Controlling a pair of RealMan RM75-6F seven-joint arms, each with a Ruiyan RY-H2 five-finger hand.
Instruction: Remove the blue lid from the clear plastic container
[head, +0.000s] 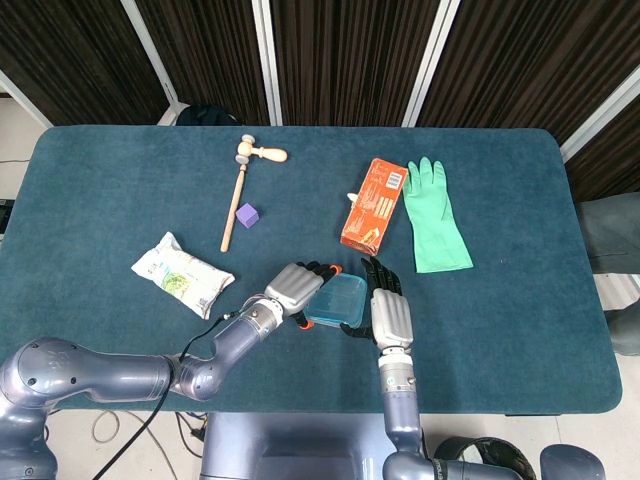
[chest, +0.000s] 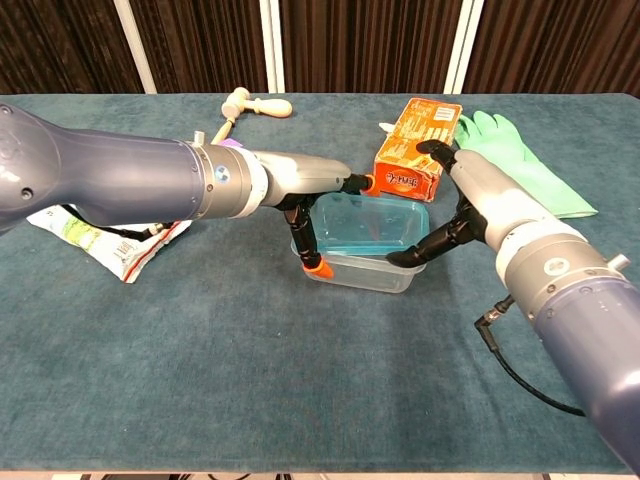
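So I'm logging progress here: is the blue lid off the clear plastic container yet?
Not yet: the blue lid sits about level on the clear plastic container.

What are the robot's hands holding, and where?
The left hand grips the clear container at its left end. The right hand holds nothing; it is open, its thumb at the blue lid's front right corner.

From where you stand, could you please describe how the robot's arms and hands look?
Both arms are glossy blue-grey. The left hand and right hand have silver-grey backs and black fingers; the left's fingers are orange-tipped. A black cable loops from the right wrist.
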